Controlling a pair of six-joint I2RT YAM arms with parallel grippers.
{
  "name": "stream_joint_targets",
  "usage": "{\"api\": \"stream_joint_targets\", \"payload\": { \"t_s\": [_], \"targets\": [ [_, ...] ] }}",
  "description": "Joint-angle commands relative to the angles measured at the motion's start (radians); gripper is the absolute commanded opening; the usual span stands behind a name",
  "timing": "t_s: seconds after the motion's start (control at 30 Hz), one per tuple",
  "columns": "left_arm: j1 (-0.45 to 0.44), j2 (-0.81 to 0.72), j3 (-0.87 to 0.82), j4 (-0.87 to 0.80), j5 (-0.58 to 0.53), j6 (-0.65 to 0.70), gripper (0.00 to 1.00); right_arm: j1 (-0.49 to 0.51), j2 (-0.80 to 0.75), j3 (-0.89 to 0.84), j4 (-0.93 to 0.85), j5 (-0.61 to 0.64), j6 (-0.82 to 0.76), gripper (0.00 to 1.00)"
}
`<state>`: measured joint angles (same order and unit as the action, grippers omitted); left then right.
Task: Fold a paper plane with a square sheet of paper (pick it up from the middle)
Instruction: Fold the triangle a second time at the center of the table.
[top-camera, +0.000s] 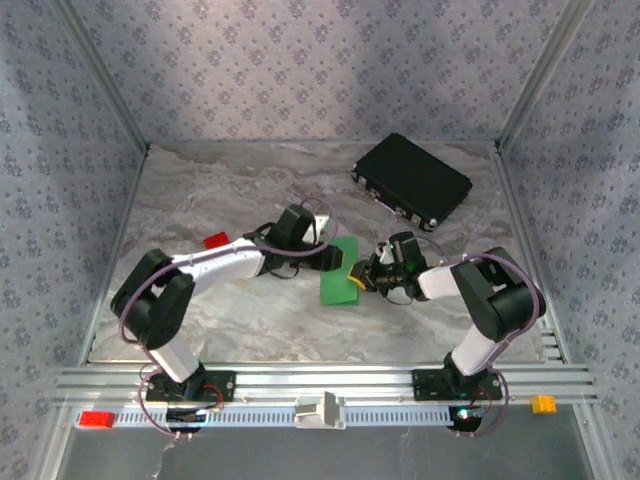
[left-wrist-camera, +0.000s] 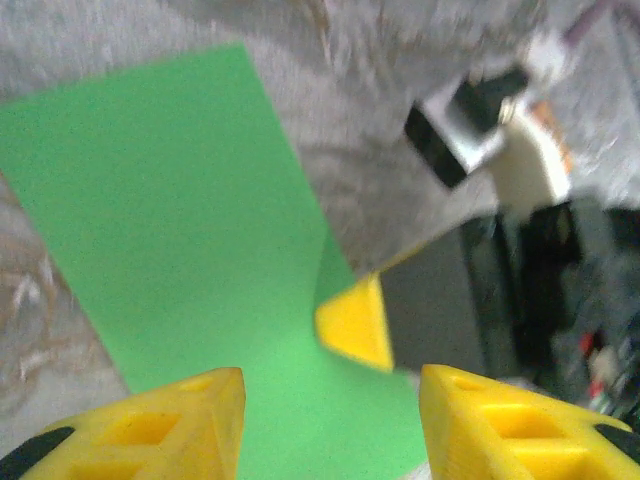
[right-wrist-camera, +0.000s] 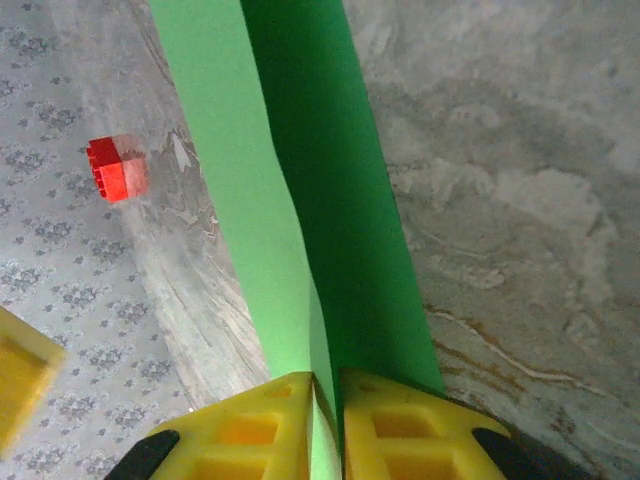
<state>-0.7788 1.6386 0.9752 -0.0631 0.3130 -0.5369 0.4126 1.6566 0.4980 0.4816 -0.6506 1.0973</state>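
1. Resting folded on the desk (top-camera: 250, 320), the green sheet of paper (top-camera: 338, 275) is set between both hands;
2. its edge is pinched by the right hand (right-wrist-camera: 325, 395);
3. the left hand (left-wrist-camera: 325, 385) is spread above it.

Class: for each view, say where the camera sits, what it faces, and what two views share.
Top external: above and behind both arms, looking down on the table and black case.
Left wrist: over the open left gripper onto the green paper.
Right wrist: along the right gripper pinching that paper; red block beyond.
Shared: both wrists see the paper.
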Motion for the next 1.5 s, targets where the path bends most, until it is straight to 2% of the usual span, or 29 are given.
{"api": "stream_joint_targets", "payload": {
  "t_s": [0.0, 0.13, 0.23, 0.43, 0.57, 0.73, 0.97, 1.13, 1.2, 1.33, 1.47],
  "targets": [
    [-0.082, -0.100, -0.073, 0.078, -0.135, 0.095, 0.49, -0.016, -0.018, 0.028, -0.044, -0.033, -0.052, 0.16],
    [-0.166, -0.129, -0.142, 0.132, -0.193, 0.149, 0.50, -0.032, -0.018, 0.036, -0.064, -0.053, -0.074, 0.16],
    [-0.223, -0.124, -0.135, 0.079, -0.236, 0.188, 0.53, -0.037, -0.017, 0.046, -0.067, -0.077, -0.083, 0.15],
    [-0.380, -0.042, -0.044, -0.036, -0.460, 0.310, 0.60, -0.039, -0.020, 0.059, -0.075, -0.083, -0.079, 0.12],
    [-0.451, 0.022, 0.009, -0.080, -0.591, 0.356, 0.64, -0.039, -0.022, 0.063, -0.075, -0.084, -0.075, 0.12],
    [-0.498, 0.083, 0.054, -0.109, -0.721, 0.407, 0.72, -0.039, -0.026, 0.063, -0.083, -0.082, -0.073, 0.13],
    [-0.505, 0.165, 0.113, -0.146, -0.818, 0.430, 0.72, -0.041, -0.025, 0.065, -0.090, -0.083, -0.074, 0.13],
    [-0.504, 0.172, 0.114, -0.149, -0.843, 0.433, 0.67, -0.042, -0.026, 0.066, -0.095, -0.082, -0.077, 0.13],
    [-0.504, 0.170, 0.111, -0.148, -0.842, 0.431, 0.60, -0.042, -0.025, 0.065, -0.096, -0.082, -0.078, 0.13],
    [-0.505, 0.164, 0.105, -0.146, -0.841, 0.428, 0.55, -0.041, -0.024, 0.064, -0.100, -0.077, -0.079, 0.13],
    [-0.505, 0.153, 0.097, -0.137, -0.836, 0.430, 0.45, -0.044, -0.026, 0.063, -0.101, -0.076, -0.079, 0.13]
  ]
}}
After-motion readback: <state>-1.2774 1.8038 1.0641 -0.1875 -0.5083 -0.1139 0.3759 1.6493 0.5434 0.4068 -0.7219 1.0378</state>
